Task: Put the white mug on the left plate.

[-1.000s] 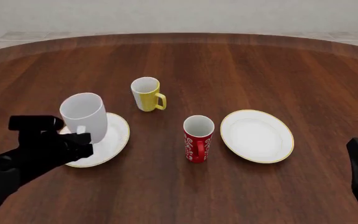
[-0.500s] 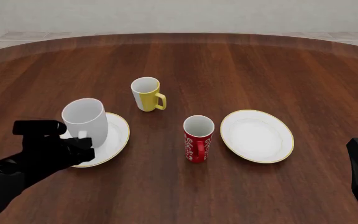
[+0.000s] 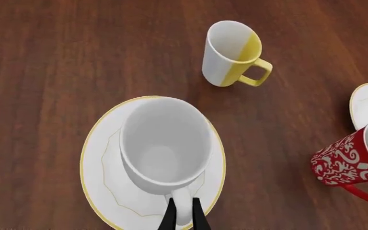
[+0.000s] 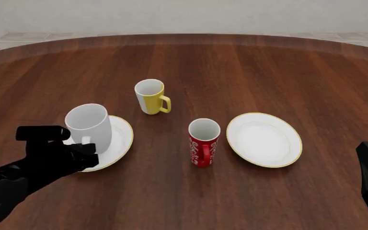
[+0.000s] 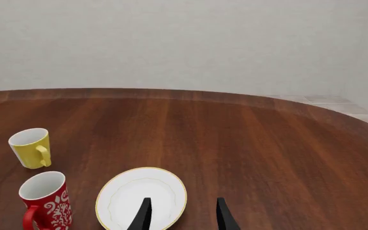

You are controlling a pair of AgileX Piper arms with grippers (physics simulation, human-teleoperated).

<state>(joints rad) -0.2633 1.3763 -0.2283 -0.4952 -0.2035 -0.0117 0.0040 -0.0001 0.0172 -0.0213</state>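
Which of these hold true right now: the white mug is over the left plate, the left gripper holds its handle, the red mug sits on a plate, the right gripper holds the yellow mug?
1. The white mug is over the left plate. True.
2. The left gripper is closed on its handle. True.
3. The red mug sits on a plate. False: it stands on the table.
4. The right gripper holds the yellow-and-white mug. False: it is open, holding nothing.

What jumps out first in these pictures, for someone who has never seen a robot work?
The big white mug, held by its handle in the black left pincer over the left plate. Next, the red patterned mug at the table's middle, with a yellow mug behind it. The right pincer hangs open near the right plate.
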